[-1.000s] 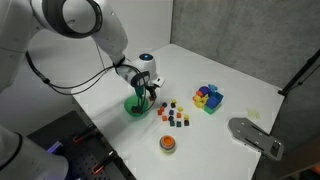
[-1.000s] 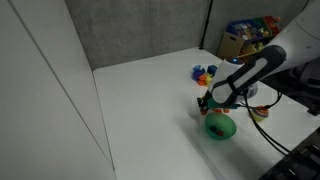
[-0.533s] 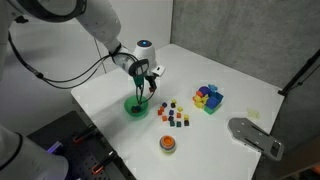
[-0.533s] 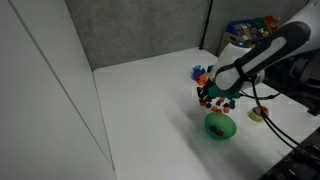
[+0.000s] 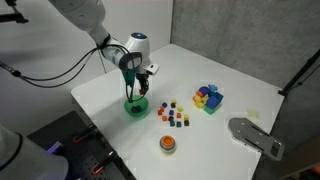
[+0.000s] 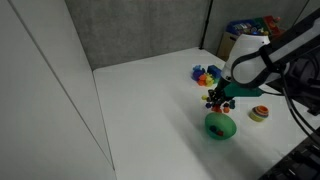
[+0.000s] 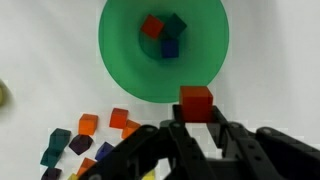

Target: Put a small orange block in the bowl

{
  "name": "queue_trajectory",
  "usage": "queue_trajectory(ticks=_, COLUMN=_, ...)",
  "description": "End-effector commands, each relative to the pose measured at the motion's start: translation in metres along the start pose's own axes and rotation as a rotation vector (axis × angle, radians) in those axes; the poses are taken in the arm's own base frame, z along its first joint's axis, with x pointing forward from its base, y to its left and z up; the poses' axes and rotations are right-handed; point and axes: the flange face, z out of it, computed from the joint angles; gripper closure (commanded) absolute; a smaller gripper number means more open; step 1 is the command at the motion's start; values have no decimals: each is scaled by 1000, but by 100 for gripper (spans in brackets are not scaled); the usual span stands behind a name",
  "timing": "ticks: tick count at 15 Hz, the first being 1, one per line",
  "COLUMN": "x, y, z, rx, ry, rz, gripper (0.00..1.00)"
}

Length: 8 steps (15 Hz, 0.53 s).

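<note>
The gripper point(image 7: 196, 128) is clamped on the small orange block point(image 7: 196, 101); the wrist view shows this grasp. The block sits over the near rim of the bowl point(image 7: 120, 60), directly below. Three cubes point(image 7: 163, 36) lie inside the bowl. Loose cubes point(image 7: 90, 140) lie beside it. In an exterior view the gripper point(image 5: 140, 88) hangs clear above the bowl.

1. A white table point(image 5: 240, 75) carries the items below.
2. Small coloured cubes point(image 5: 176, 116) lie in a loose cluster.
3. A pile of larger bright blocks point(image 5: 208, 97) sits near them.
4. An orange round container point(image 5: 167, 144) stands apart, near the table's edge.
5. A flat grey object point(image 5: 255, 136) lies by another edge.
</note>
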Motion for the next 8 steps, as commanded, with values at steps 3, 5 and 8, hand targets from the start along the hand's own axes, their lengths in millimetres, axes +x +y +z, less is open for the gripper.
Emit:
queue_trajectory(ticks=3, x=-26, y=13, z=-36, rx=-35, ry=-41, rz=-71, gripper=23)
queue_trajectory(ticks=5, x=-29, y=13, z=-50, rx=-34, ry=-47, rz=-83, gripper=6)
queue_trajectory(ticks=8, x=-31, y=12, z=-74, rx=-25, ry=-62, rz=-112, gripper=0)
